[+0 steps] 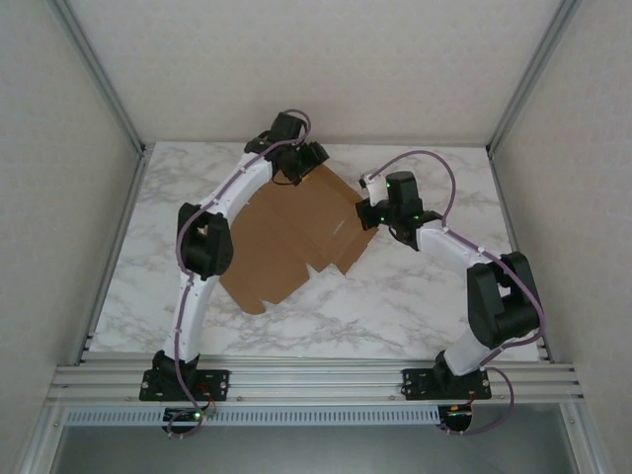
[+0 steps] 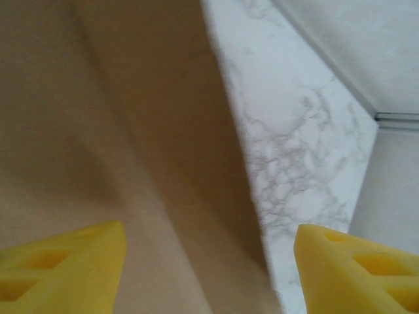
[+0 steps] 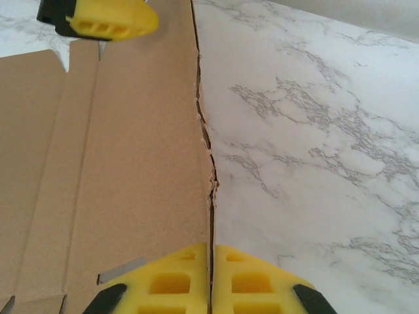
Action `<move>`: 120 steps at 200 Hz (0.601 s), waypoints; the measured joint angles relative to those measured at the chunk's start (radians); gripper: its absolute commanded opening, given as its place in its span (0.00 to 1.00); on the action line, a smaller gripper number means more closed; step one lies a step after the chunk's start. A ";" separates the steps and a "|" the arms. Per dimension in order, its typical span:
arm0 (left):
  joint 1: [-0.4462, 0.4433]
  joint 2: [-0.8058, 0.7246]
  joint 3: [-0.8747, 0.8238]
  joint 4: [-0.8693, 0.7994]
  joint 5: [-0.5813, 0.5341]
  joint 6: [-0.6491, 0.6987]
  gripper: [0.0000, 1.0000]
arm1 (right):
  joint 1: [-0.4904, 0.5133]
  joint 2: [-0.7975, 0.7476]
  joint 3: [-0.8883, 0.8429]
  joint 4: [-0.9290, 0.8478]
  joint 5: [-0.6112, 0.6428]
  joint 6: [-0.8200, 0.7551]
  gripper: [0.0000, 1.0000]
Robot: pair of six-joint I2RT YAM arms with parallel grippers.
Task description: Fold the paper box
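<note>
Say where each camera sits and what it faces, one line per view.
Top external: above and behind the robot, looking down on the table, the paper box, the left arm and right arm.
Left wrist: on the left arm, looking past the open left gripper at the box's edge.
Right wrist: looking along the box's edge, which the right gripper pinches.
Shared: the right wrist view also catches a left gripper finger; all show the box.

Plain brown paper box [image 1: 286, 237]; white marble table [image 1: 415, 296], grey veining; yellow right claw [image 3: 211, 255], black trim.
</note>
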 measured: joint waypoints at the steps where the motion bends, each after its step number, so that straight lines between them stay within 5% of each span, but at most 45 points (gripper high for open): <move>1: 0.000 0.000 0.000 -0.002 -0.001 0.000 0.66 | 0.000 0.000 0.000 0.000 0.001 0.000 0.00; 120: -0.004 0.006 0.022 0.015 0.018 -0.055 0.08 | 0.015 -0.045 -0.028 0.019 0.056 -0.024 0.00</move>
